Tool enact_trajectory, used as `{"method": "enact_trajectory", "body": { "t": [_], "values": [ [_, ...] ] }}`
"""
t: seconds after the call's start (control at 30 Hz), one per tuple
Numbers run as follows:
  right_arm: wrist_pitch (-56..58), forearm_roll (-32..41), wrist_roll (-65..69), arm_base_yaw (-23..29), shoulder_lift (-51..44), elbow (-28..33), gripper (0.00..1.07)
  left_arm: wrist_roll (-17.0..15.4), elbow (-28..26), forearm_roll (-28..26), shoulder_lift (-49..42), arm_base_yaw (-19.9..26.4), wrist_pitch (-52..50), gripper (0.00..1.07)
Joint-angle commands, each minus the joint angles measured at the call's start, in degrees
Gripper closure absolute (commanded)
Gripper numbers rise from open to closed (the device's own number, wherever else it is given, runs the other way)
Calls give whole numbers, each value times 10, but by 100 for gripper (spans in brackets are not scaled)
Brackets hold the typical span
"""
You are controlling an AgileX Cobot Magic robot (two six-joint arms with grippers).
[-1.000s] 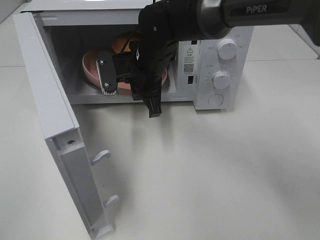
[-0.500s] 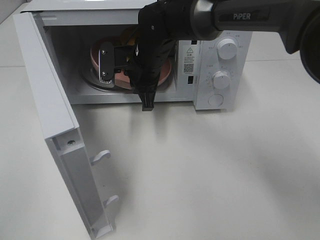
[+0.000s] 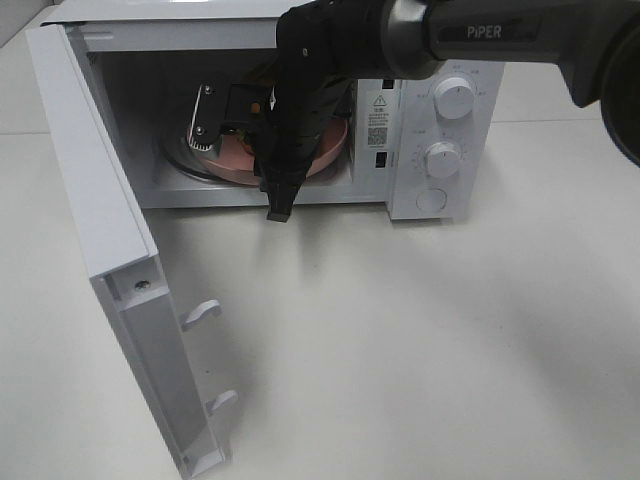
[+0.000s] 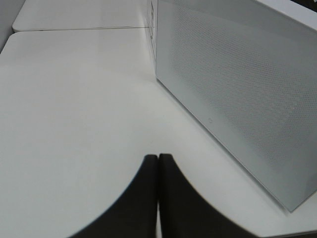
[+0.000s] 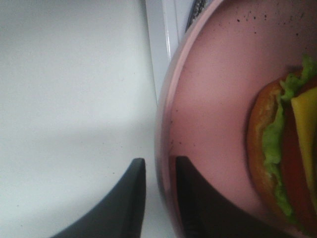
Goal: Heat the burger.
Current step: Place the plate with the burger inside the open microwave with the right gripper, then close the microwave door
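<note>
In view are 1 microwave [image 3: 480, 130] with 1 door [image 3: 90, 180], 2 knobs [image 3: 456, 99] and 1 round button [image 3: 431, 200] on its panel, 2 latch hooks [image 3: 203, 312] on that door, 1 pink plate [image 5: 208, 89], 1 burger [image 5: 292, 153], and 2 black grippers, namely the left gripper [image 4: 158, 157] and the right gripper [image 5: 158, 168].

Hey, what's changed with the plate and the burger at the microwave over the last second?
The right gripper carried the pink plate, with the burger on it, to the right inside the microwave, toward the control panel. Its fingers now straddle the rim with a small gap, so it seems to be letting go. The door stayed wide open.
</note>
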Motion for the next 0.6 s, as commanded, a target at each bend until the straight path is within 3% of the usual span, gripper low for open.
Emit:
{"method": "enact_trajectory", "body": {
  "t": [0.03,0.1,0.6],
  "values": [
    [11,9,31,-2,-1,-4,74,-3,1,-1,-11,2,-6,106],
    [16,9,68,-2,-5,-4,66,-3,1,-1,-11,2,-6,106],
    [47,7,343,-2,-27,-4,37,-3,1,-1,-11,2,-6,106]
  ]
}}
